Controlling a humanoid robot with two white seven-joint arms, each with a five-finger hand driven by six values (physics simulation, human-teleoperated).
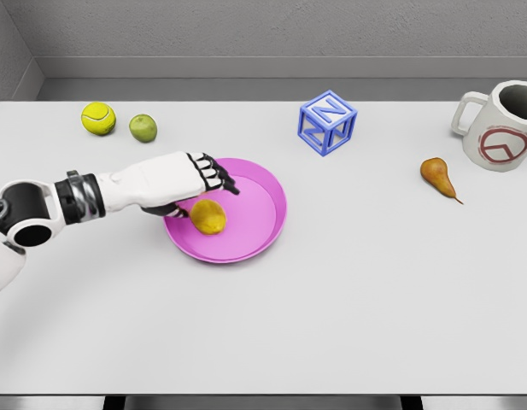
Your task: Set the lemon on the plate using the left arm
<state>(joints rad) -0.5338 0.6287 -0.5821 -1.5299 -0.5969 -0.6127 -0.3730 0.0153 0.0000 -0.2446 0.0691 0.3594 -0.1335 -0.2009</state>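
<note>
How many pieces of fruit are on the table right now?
3. A lemon lies on the pink plate under the left robot hand. A green fruit sits far left beside the tennis ball. A pear lies right, near the mug. None looks hidden.

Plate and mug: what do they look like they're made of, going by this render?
The plate looks like smooth plastic: uniform bright pink, soft even sheen, thin raised rim, though glazed ceramic isn't excluded. The mug looks like glazed ceramic: thick off-white wall, chunky handle, a red emblem printed on its side. The lemon lies on the plate beside the left hand.
</note>
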